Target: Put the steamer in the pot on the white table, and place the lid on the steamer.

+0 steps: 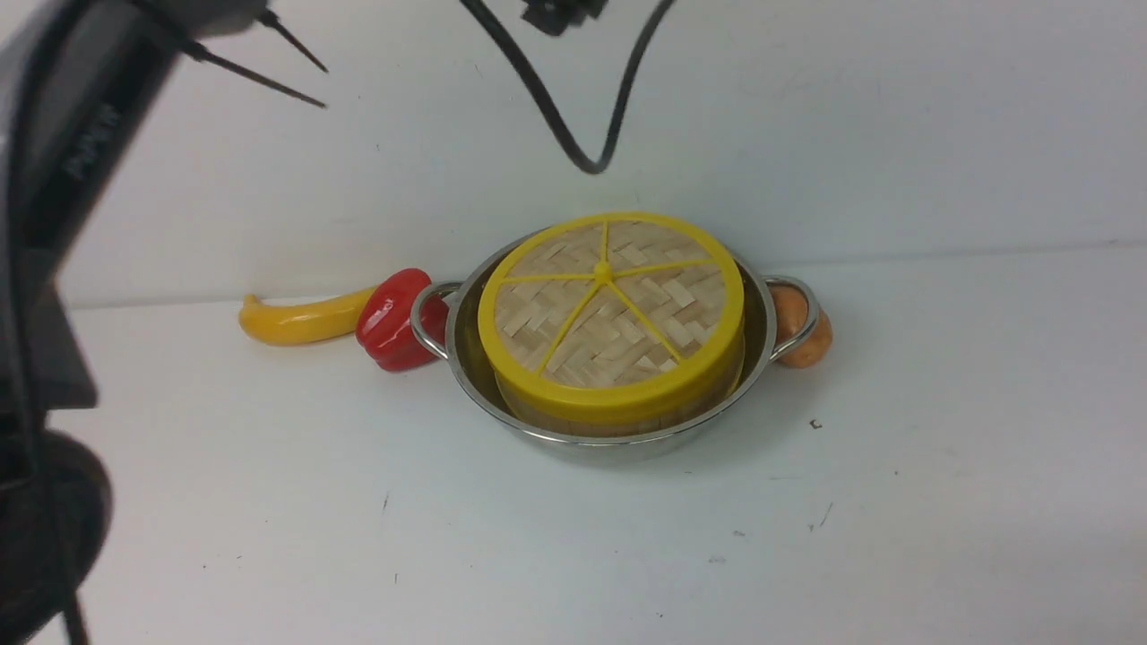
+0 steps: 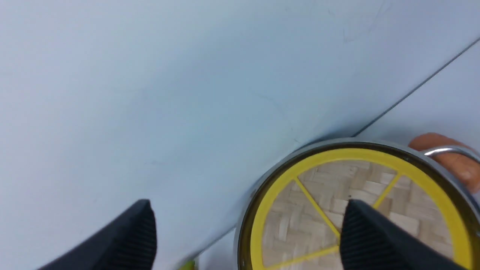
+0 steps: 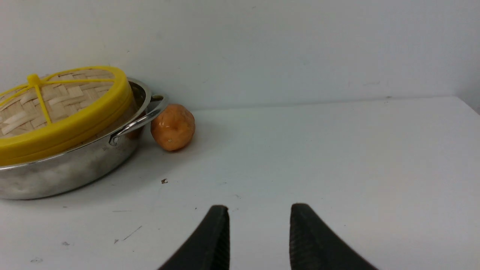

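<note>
Lid (image 1: 609,305) covers steamer (image 1: 591,426), contents hidden; L tool (image 2: 247,204), R tool (image 3: 259,207) agape, seemingly empty.

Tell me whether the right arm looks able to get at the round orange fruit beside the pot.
Probably yes. The right pincer stands open and empty, with bare white table between it and the orange fruit; only the loop handle of the pot crowds one side.

Lid (image 1: 609,300) on steamer (image 1: 618,419) in pot (image 1: 587,448)
</note>
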